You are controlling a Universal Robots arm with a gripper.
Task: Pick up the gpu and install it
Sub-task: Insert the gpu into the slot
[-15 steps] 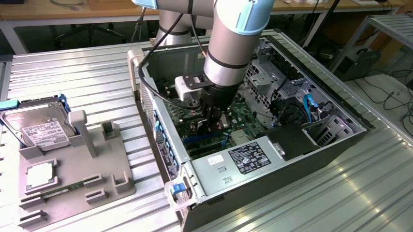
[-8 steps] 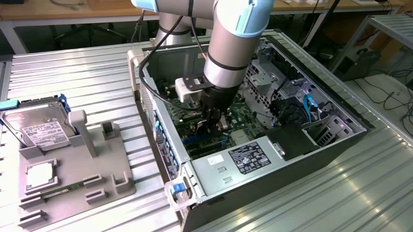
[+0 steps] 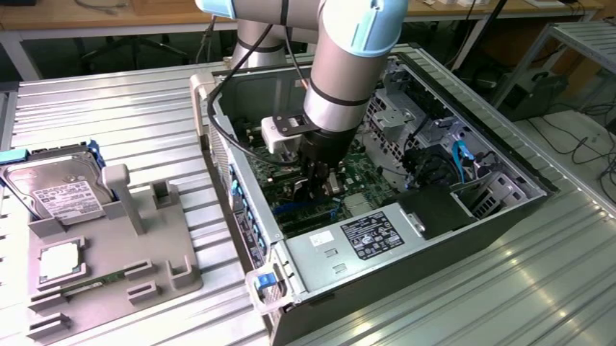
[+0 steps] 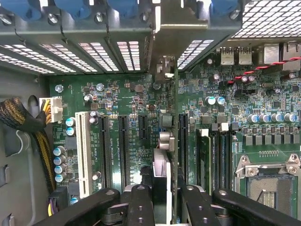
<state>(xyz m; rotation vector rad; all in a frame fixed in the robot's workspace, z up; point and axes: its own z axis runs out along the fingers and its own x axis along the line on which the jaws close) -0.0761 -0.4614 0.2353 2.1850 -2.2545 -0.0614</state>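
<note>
Inside PC case (image 3: 500,155), gripper (image 4: 162,197) pinches gpu (image 4: 165,141) edge-on over slots (image 4: 124,146); misalign w/ slot could jam card.

The exterior view looks down from high and somewhat off to one side, taking in the open computer case (image 3: 405,166) lying on the ribbed metal table (image 3: 115,108), the arm (image 3: 342,65) reaching into it, and a grey parts tray (image 3: 106,259) at the exterior view's left. The wrist view sits close inside the case, facing straight at the green motherboard (image 4: 136,99), with the gripper (image 4: 162,197) at the picture's edge. Both views share the motherboard and its expansion slots (image 4: 124,150).
</note>
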